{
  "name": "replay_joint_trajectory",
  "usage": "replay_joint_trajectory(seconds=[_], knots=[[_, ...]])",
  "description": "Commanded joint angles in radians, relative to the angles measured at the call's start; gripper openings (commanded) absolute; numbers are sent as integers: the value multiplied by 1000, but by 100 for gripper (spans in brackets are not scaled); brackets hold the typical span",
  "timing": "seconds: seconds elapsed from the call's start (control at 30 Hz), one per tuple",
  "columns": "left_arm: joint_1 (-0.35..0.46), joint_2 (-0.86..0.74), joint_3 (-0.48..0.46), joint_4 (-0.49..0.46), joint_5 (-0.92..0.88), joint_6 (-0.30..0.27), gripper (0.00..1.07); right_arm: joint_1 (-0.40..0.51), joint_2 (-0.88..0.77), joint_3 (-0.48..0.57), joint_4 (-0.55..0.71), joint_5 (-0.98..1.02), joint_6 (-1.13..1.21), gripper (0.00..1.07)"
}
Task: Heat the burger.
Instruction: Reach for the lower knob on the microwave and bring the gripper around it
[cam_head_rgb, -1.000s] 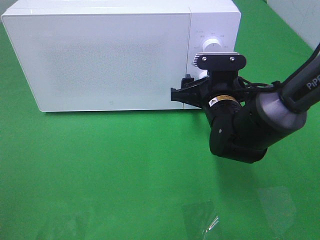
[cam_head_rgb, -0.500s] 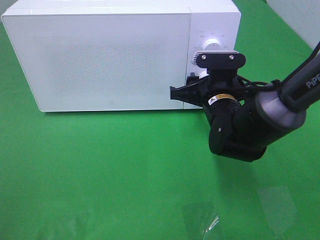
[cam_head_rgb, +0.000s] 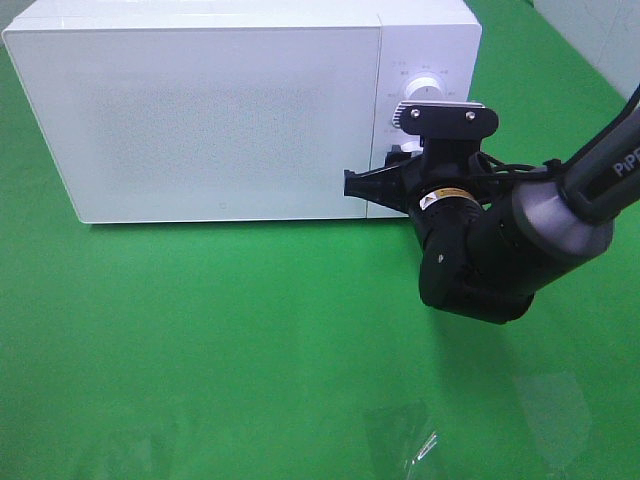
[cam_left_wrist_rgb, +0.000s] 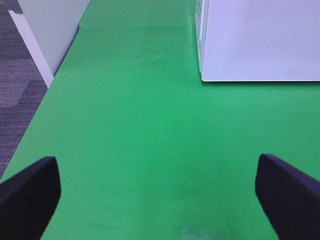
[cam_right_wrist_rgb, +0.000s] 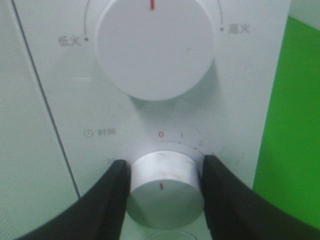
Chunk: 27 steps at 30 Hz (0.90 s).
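The burger is in no view; it is probably behind the closed door (cam_head_rgb: 210, 120) of the microwave (cam_head_rgb: 425, 45). As a soft stacked thing it would likely squash or slide apart, so it is best left alone. The piece in hand is the timer knob (cam_right_wrist_rgb: 162, 192), stiff, smooth and probably slippery. The right gripper (cam_right_wrist_rgb: 165, 167) pinches it at 9 and 3 o'clock, taking the printed zero as 12. The left gripper (cam_left_wrist_rgb: 160, 190) hangs spread wide over the green table (cam_left_wrist_rgb: 135, 110), holding nothing.
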Motion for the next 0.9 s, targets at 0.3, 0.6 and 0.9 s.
replay_joint_trajectory(seconds=[0.3,0.6,0.9], knots=[[1,-19,1,0,-3,1,98,-2,-3,-11,-119,-5,635,0],[1,-19,1,0,-3,1,98,-2,-3,-11,-171,3,1262,0],[1,-19,1,0,-3,1,98,-2,-3,-11,-176,-11,1519,0]])
